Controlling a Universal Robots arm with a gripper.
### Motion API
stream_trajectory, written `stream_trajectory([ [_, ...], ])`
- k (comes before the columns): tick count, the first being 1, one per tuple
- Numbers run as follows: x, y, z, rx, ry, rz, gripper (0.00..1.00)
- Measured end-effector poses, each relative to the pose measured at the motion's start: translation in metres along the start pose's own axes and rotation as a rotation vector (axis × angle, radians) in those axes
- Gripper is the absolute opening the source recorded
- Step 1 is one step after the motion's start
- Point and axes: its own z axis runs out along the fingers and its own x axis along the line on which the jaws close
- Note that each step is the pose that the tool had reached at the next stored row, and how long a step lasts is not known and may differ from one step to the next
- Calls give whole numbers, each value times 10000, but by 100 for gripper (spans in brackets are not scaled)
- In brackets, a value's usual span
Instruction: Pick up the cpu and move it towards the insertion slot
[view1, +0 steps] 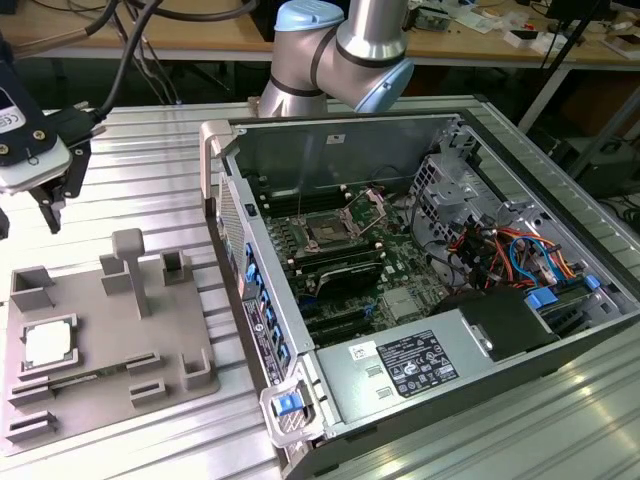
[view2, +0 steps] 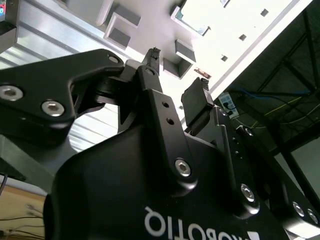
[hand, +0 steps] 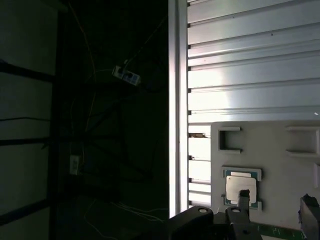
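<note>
The cpu (view1: 47, 345) has a silvery metal top, the plate (view1: 105, 325) is matt grey plastic, the desk (view1: 150, 170) ribbed shiny metal, the pincer (view2: 177, 70) matt black.

Silvery-white cpu (view1: 47, 345), grey fixture plate (view1: 92, 335)

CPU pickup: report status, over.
Black two-finger gripper open, empty, hovering over grey fixture plate. Small silvery square cpu lying on the plate, untouched. Nothing seen in the way.

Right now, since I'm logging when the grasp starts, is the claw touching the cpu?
Apart. The exterior view shows the claw hanging well above the cpu, with open air between them.
</note>
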Motion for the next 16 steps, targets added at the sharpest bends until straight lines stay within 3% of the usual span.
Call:
stream_trajectory([
  [5, 59, -31, 47, -26, 4, -174, 46],
  [16, 62, -34, 50, -76, 4, -181, 46],
])
